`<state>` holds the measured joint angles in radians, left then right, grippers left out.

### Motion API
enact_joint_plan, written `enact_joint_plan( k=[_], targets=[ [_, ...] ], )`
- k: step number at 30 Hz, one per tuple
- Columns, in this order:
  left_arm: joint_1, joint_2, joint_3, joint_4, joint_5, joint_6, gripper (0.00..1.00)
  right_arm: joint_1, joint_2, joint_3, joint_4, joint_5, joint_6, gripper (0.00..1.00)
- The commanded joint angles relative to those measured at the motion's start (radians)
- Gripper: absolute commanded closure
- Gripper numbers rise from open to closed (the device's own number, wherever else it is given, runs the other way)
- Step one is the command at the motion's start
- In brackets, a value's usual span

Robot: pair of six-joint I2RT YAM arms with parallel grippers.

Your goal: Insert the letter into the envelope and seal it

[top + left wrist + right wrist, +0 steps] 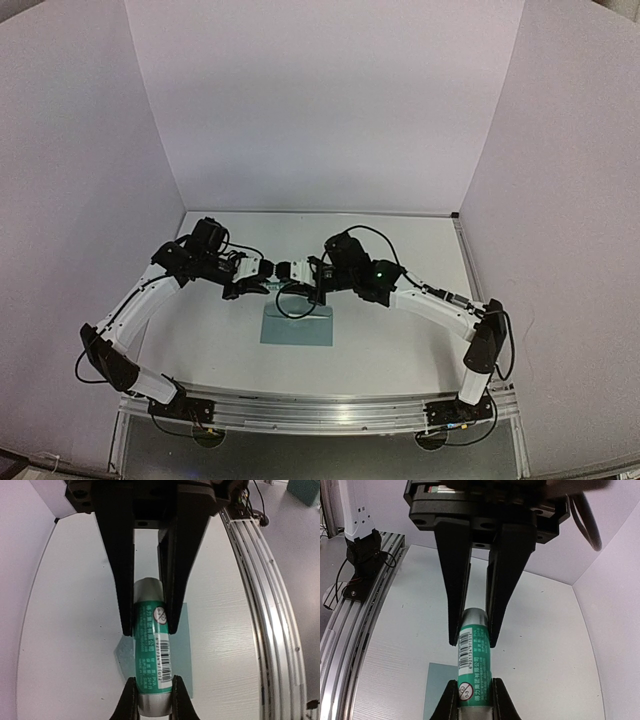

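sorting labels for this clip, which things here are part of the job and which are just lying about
job: envelope, green tube held by left gripper and right gripper; letter not in view
lying about: nothing loose, only the rail

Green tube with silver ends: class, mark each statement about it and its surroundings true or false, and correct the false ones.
1. The green cylindrical tube with silver ends and a barcode label is gripped by the left arm's jaws and the right arm's jaws at once. True.
2. The tube lies flat on the white table. False: it is held off the table, over the flat teal paper envelope.
3. The envelope lies on the table between the two arms. True.
4. A tan bordered letter lies beside the envelope. False: no letter shows in any view.
5. The right arm's jaws stand wide open and empty. False: they are shut on the tube.
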<state>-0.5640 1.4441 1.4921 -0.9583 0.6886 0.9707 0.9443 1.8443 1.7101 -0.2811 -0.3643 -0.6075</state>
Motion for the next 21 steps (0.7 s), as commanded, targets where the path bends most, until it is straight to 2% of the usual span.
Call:
enact_joint_plan(
  k=[1,5,8,14,17,21],
  targets=[
    [-0.006,-0.015,0.021,0.024,-0.019,0.044,1.0,0.005,0.013,0.058,0.002,0.028,0.07,1.0],
    [-0.007,-0.044,-0.029,0.08,-0.085,0.128,1.0,0.004,0.018,0.073,0.004,0.048,0.154,1.0],
    [-0.007,-0.087,-0.102,0.193,-0.158,0.229,1.0,-0.001,0.046,0.112,0.002,0.078,0.324,1.0],
    [-0.007,-0.171,-0.344,0.651,-0.289,0.493,1.0,-0.055,0.11,0.177,0.013,0.037,0.822,1.0],
    [-0.007,-0.195,-0.478,0.92,-0.29,0.62,1.0,-0.081,0.136,0.188,0.044,-0.003,1.053,1.0],
    [-0.007,-0.193,-0.592,1.178,-0.249,0.75,1.0,-0.118,0.168,0.181,0.113,-0.05,1.364,1.0]
  ],
)
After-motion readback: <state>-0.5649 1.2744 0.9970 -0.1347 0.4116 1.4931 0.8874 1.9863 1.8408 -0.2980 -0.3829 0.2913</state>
